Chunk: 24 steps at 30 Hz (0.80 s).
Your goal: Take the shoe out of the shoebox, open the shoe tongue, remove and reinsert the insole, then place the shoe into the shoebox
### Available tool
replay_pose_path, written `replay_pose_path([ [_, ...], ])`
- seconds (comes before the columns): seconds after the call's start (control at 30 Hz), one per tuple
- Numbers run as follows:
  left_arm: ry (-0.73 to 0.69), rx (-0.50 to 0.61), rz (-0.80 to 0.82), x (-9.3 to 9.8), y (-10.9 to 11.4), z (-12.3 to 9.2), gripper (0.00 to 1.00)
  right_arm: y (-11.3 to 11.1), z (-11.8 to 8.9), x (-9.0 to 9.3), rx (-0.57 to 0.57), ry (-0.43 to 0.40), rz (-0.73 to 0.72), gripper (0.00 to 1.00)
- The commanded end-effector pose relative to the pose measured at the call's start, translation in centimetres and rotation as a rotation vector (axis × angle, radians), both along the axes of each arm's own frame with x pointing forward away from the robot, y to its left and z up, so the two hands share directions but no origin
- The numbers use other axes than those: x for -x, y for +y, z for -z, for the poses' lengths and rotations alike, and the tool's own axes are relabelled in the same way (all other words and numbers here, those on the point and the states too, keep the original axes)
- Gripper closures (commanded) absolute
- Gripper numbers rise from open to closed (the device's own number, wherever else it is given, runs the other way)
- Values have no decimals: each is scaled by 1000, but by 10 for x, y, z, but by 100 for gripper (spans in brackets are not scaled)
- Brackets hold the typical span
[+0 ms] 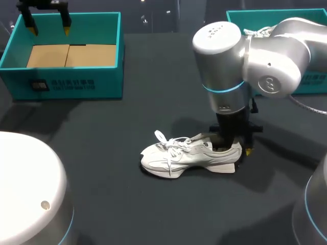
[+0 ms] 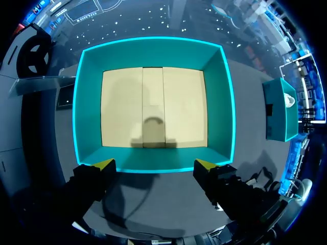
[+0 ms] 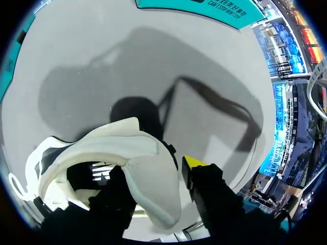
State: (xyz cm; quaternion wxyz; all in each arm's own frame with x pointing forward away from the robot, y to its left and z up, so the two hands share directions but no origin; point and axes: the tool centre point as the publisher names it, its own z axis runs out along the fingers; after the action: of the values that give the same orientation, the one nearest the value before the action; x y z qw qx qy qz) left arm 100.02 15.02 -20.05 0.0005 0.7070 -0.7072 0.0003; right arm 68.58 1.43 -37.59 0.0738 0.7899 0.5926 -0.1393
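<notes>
A white lace-up shoe (image 1: 189, 155) stands on its sole in the middle of the dark table. My right gripper (image 1: 234, 143) comes straight down on its heel. In the right wrist view the padded heel collar (image 3: 148, 173) stands between that gripper's (image 3: 156, 168) fingers, one inside the shoe and the yellow-tipped one (image 3: 193, 162) just outside, a sliver apart from it. The teal shoebox (image 1: 69, 84) with a cardboard floor sits at the far left. Above its back wall hangs my left gripper (image 1: 48, 20), open and holding nothing; from its wrist the shoebox (image 2: 153, 51) lies just ahead of the gripper (image 2: 154, 166).
A second teal box (image 1: 311, 81) stands at the far right behind my right arm, and something white shows inside it. The shoe's laces (image 1: 162, 139) are tied in a bow on top of it.
</notes>
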Motion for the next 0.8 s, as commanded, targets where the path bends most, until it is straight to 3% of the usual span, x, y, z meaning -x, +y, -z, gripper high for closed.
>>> replay_pose_path([
  [0.03, 0, -1, 0, 0, 0, 0, 0, 2, -6, 0, -13, -11, -8, 0],
  [0.27, 0, -1, 0, 0, 0, 0, 0, 0, -31, 2, -73, -38, -45, 0],
  [0.47, 0, -1, 0, 0, 0, 0, 0, -5, -61, 7, -171, -51, -160, 0],
  [0.57, 0, -1, 0, 0, 0, 0, 0, -8, -80, 9, -242, -73, -245, 0],
  [0.7, 0, -1, 0, 0, 0, 0, 0, -11, -100, 12, -521, -102, -518, 0],
  [0.73, 0, -1, 0, 0, 0, 0, 0, -12, -104, 13, -500, -60, -584, 0],
  [0.8, 0, -1, 0, 0, 0, 0, 0, -12, -104, 13, -500, -60, -584, 0],
])
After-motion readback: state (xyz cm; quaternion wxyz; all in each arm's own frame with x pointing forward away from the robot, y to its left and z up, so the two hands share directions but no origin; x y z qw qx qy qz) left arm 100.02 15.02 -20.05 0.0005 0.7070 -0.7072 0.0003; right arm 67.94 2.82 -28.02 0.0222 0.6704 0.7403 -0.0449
